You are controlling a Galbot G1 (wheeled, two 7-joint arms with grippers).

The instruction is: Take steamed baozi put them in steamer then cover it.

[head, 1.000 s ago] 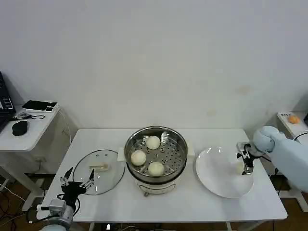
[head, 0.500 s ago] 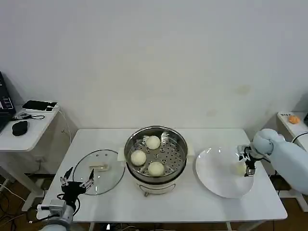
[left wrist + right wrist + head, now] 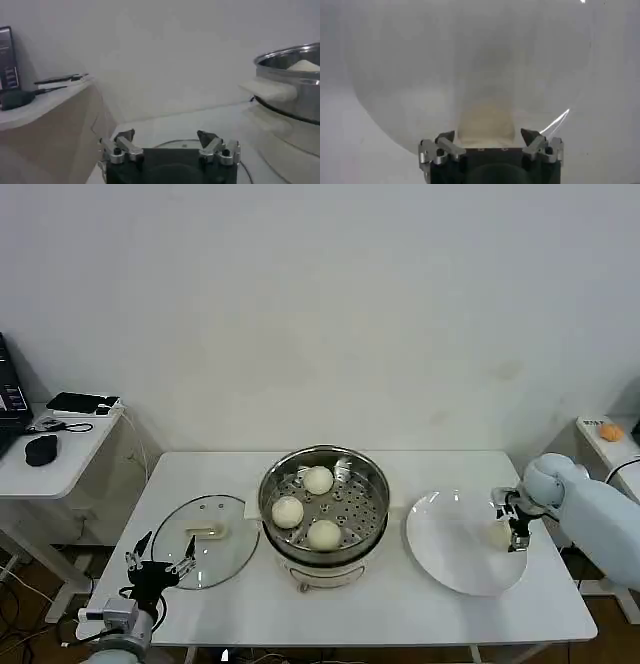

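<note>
**Last bun lined up on the plate**

Far left, the left gripper (image 3: 160, 569) hangs well above the table's near corner, jaws spread wide and empty. Just beyond it the cover (image 3: 205, 539) lies flat on the white table (image 3: 380, 619), cream handle up. At centre sits the steamer (image 3: 324, 504), three steamed baozi (image 3: 305, 509) resting on its perforated tray, with open space on the right side of it. Over to the right, the white plate (image 3: 455, 549) carries the fourth bun (image 3: 499, 534) near its right edge, and the right gripper (image 3: 515, 527) is right down at it. In the right wrist view the jaws stand wide, the bun (image 3: 486, 123) sitting between the tips, not pinched. The risks: a hard squeeze dents the soft dough, and an off-centre close could roll the bun across the slick plate or nudge the plate itself.
</note>
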